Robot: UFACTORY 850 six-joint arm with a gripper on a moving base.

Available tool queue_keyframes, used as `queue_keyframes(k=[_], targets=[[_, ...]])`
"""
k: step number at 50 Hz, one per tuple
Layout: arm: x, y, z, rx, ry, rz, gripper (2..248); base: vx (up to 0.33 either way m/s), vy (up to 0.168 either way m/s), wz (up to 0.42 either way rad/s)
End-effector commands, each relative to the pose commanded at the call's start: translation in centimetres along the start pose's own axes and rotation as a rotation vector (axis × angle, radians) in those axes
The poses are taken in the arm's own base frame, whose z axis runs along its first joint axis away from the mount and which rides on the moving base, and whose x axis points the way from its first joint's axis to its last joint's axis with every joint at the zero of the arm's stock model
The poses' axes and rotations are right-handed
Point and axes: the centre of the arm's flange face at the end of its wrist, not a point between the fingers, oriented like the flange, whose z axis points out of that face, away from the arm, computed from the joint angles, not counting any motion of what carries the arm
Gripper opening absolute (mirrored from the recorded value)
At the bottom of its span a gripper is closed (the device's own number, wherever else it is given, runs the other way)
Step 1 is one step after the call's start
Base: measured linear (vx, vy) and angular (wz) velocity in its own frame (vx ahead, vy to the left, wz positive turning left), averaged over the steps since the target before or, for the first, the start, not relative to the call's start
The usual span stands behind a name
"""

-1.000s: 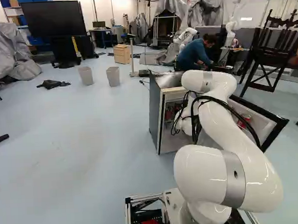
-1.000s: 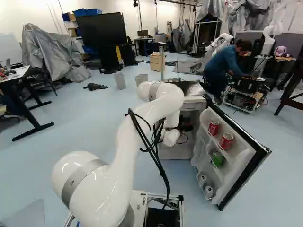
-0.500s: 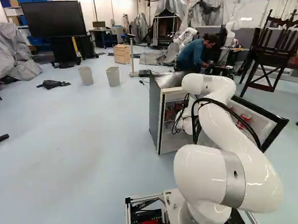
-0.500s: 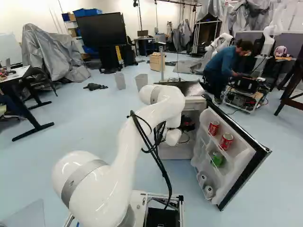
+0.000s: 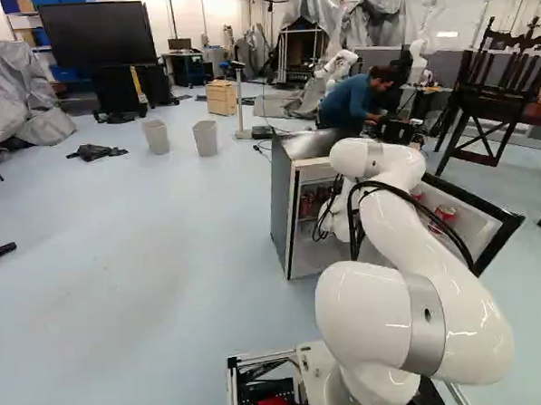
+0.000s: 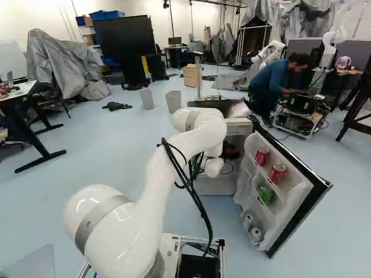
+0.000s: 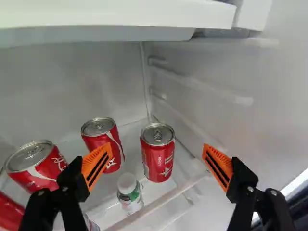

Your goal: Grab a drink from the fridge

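Arching forward, the arm [image 5: 412, 218] reaches into the fridge [image 5: 285, 211].

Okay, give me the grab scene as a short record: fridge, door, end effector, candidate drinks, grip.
fridge: interior in wrist view
door: open, red cans on it
end effector: open, reaching into the fridge
centred candidate: red can, upright, ahead between the fingers
beside it: white-capped bottle
other candidate: second red can, partly behind one finger
grip: none

Bright o/all, glare on arm [image 5: 427, 240], soft shadows in fridge [image 7: 67, 82]
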Motion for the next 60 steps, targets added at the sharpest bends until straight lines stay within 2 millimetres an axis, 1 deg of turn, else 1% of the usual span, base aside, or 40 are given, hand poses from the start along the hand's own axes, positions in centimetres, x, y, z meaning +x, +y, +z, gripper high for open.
queue_keyframes(k=[21, 38, 39, 43, 44, 48, 49, 54, 55, 59, 60], targets=[[-0.4, -0.1, 1.9, 0.002, 0.039, -0.001, 247, 0.0, 0.0, 0.0], [-0.5, 0.1, 2.2, -0.001, 0.044, -0.001, 247, 0.0, 0.0, 0.0], [-0.5, 0.1, 2.2, -0.001, 0.044, -0.001, 240, 0.0, 0.0, 0.0], [-0.5, 0.1, 2.2, -0.001, 0.044, -0.001, 240, 0.0, 0.0, 0.0], [-0.5, 0.1, 2.2, -0.001, 0.044, -0.001, 204, 0.0, 0.0, 0.0], [-0.5, 0.1, 2.2, -0.001, 0.044, -0.001, 204, 0.0, 0.0, 0.0], [-0.5, 0.1, 2.2, -0.001, 0.044, -0.001, 166, 0.0, 0.0, 0.0], [-0.5, 0.1, 2.2, -0.001, 0.044, -0.001, 166, 0.0, 0.0, 0.0], [-0.5, 0.1, 2.2, -0.001, 0.044, -0.001, 128, 0.0, 0.0, 0.0], [-0.5, 0.1, 2.2, -0.001, 0.044, -0.001, 128, 0.0, 0.0, 0.0], [-0.5, 0.1, 2.2, -0.001, 0.044, -0.001, 100, 0.0, 0.0, 0.0]])
